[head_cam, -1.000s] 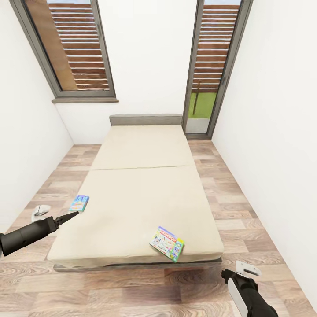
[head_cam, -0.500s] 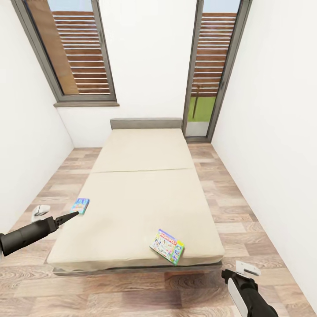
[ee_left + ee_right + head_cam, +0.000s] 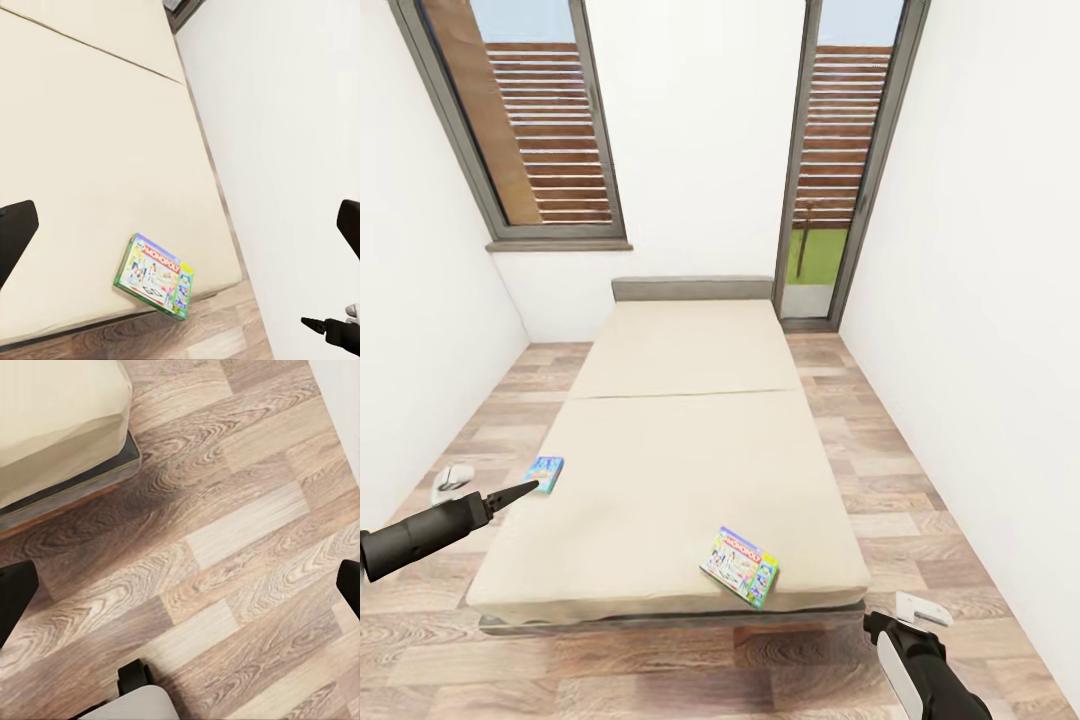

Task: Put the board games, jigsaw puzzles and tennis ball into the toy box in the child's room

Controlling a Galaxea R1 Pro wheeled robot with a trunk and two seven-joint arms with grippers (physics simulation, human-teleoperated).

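Observation:
Two board games lie on the beige bed. A green-edged one rests near the bed's front right corner and also appears in the left wrist view. A small blue one sits at the bed's left edge. My left gripper hovers open beside the bed's left side, just short of the blue game. My right gripper hangs open over the floor past the bed's front right corner. The toy box, table, jigsaw puzzles and tennis ball are out of view.
White walls close in on both sides of the bed. A window and a glass door stand behind the headboard. Wood-plank floor runs along both sides and in front; the bed's corner appears in the right wrist view.
The whole head view has shifted, so the bed sits slightly lower and smaller in the picture. Both board games lie where they were on the bed. Neither arm has moved in the picture.

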